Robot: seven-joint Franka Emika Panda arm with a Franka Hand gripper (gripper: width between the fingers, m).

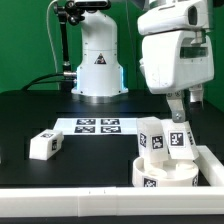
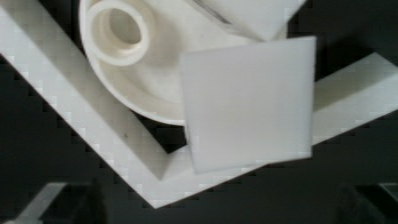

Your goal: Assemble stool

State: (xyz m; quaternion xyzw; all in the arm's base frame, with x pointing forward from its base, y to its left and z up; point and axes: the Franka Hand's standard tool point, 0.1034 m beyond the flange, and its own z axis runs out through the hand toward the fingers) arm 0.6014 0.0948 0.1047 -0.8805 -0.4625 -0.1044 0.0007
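The round white seat [image 1: 165, 172] lies at the front right inside a white corner bar. Two tagged white legs stand on it: one [image 1: 152, 135] on the exterior view's left, one [image 1: 181, 140] directly under my gripper [image 1: 183, 115]. In the wrist view this leg [image 2: 249, 100] fills the middle as a tilted white block over the seat [image 2: 125, 50]. My gripper [image 2: 205, 205] shows only as dark fingers [image 2: 45, 200] at the frame's corners, wide apart and clear of the leg, so it looks open. A third leg [image 1: 45, 144] lies loose on the table at the exterior view's left.
The marker board [image 1: 98, 124] lies mid-table in front of the robot base [image 1: 97, 70]. The long white corner bar [image 1: 212, 165] borders the seat on the right and front; its corner also shows in the wrist view [image 2: 107, 130]. The table is black.
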